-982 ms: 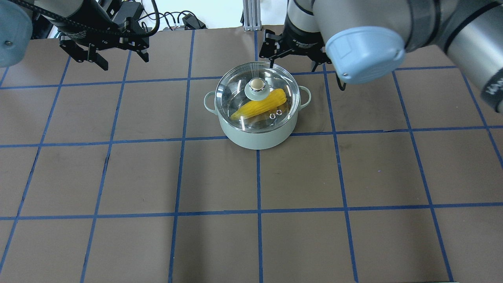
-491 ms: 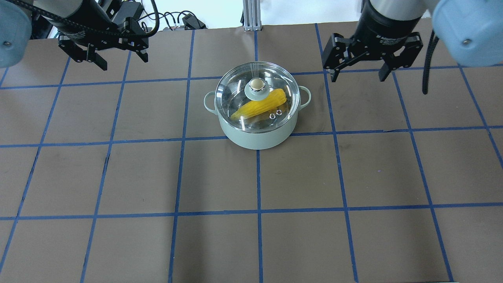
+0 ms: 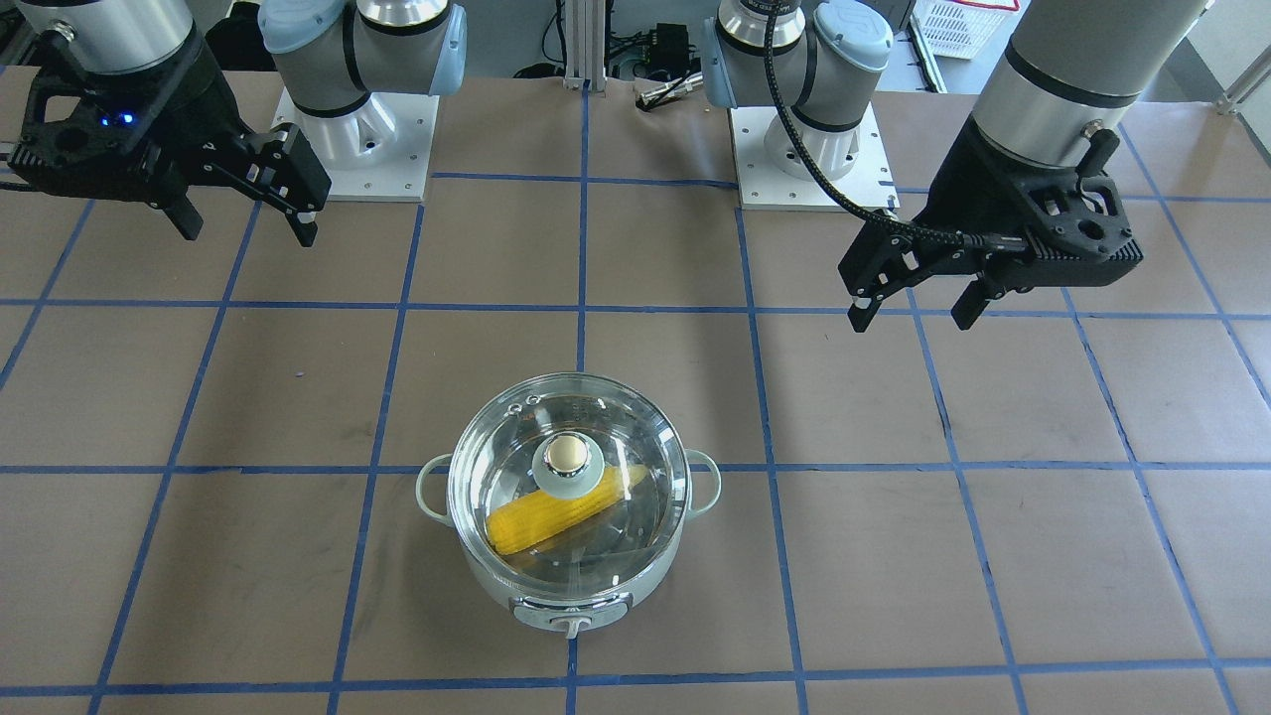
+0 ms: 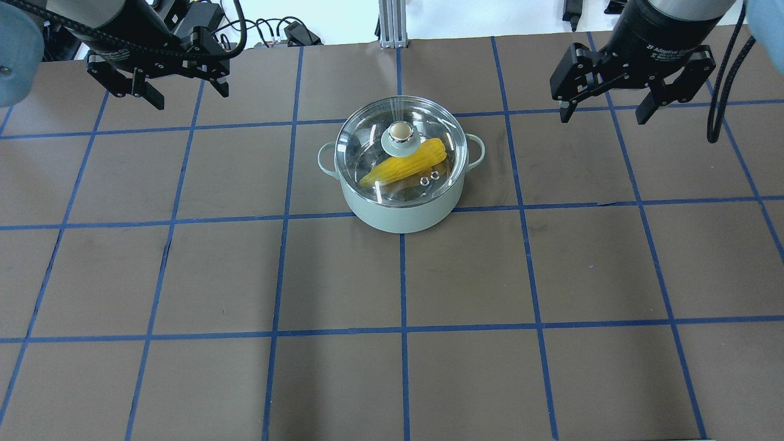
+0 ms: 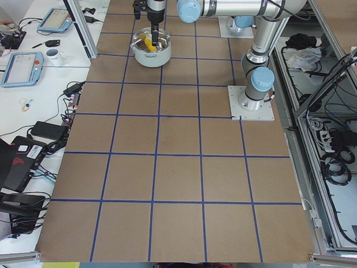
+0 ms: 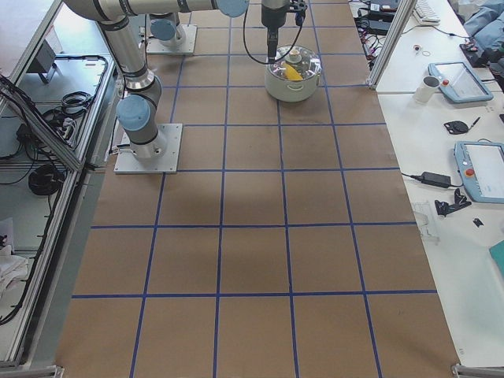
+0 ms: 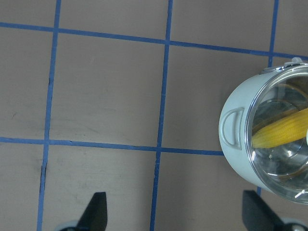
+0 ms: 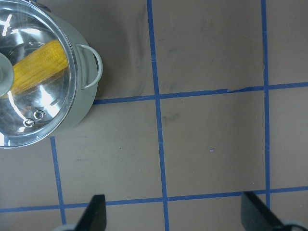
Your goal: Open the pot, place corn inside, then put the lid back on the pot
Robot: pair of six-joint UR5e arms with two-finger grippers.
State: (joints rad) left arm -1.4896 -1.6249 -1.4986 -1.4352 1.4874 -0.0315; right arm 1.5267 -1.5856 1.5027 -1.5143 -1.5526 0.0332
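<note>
The pale mint-green pot (image 4: 401, 214) stands on the table just beyond its middle. The clear glass lid (image 4: 367, 138) sits shut on it. The yellow corn (image 4: 422, 160) lies inside, seen through the glass. The pot (image 3: 566, 596), lid (image 3: 606, 422) and corn (image 3: 526, 524) also show in the front-facing view. My left gripper (image 4: 190, 98) is open and empty, well to the pot's left. My right gripper (image 4: 602, 116) is open and empty, to the pot's right. The left wrist view shows the pot (image 7: 236, 159) at its right edge. The right wrist view shows the pot (image 8: 77, 115) at its upper left.
The table is brown paper with a blue tape grid (image 4: 401, 275). The two arm bases (image 3: 357, 149) (image 3: 804, 149) stand on the robot's side. Cables and a metal post (image 4: 389, 24) lie at the far edge. Side benches hold tablets and a mug (image 6: 429, 87).
My right gripper has swung from just behind the lid out to the right, away from the pot. The left gripper, pot, lid and corn have hardly moved.
</note>
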